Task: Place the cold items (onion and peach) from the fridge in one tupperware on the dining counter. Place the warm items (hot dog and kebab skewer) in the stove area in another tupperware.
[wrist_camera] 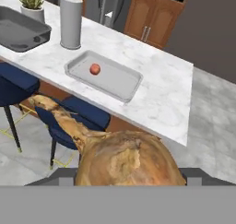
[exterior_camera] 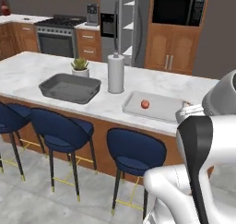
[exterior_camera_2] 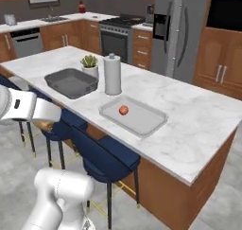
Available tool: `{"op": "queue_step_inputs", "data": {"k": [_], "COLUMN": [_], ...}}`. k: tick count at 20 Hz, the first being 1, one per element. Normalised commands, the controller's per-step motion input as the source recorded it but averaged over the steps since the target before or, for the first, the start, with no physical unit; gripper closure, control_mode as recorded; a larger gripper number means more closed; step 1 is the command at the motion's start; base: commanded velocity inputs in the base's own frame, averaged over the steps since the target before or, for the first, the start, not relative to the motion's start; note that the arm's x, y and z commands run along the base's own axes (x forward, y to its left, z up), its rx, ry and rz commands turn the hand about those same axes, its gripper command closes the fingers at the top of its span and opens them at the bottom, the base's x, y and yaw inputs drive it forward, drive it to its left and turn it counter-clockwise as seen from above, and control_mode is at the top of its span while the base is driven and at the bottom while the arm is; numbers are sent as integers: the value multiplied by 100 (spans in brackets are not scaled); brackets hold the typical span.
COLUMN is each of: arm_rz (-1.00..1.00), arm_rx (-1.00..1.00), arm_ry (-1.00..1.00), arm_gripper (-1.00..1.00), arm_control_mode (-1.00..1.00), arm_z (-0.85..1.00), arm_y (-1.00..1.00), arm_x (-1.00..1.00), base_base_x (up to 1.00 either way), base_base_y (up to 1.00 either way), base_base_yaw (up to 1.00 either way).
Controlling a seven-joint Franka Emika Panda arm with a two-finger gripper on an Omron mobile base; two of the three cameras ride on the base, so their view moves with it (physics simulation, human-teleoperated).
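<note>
Gripper [wrist_camera: 126, 179] jaws wide, clamped on brown papery onion [wrist_camera: 124, 161], held off counter's front edge above blue stools [wrist_camera: 76, 114]. Peach [wrist_camera: 95, 69] lies inside light tupperware [wrist_camera: 126, 87] mid-counter. Dark tupperware [wrist_camera: 18, 38] further left, near paper towel roll [wrist_camera: 71, 21].

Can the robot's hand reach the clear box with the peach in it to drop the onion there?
Probably yes. The onion sits in the gripper, out over the blue stools, in front of the counter. The light tupperware holding the peach lies ahead near the counter's edge, uncovered, with nothing between.
</note>
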Motion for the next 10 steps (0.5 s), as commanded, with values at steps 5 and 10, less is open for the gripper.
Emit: {"op": "queue_step_inputs", "data": {"k": [5, 10], "arm_rz": [0, 0], "arm_rx": [0, 0], "arm_ry": [0, 0], "arm_gripper": [100, 100], "arm_control_mode": [100, 100], "arm_z": [0, 0], "arm_y": [0, 0], "arm_x": [0, 0], "base_base_x": [44, 54], "base_base_y": [5, 34], "base_base_yaw": [-36, -44]}}
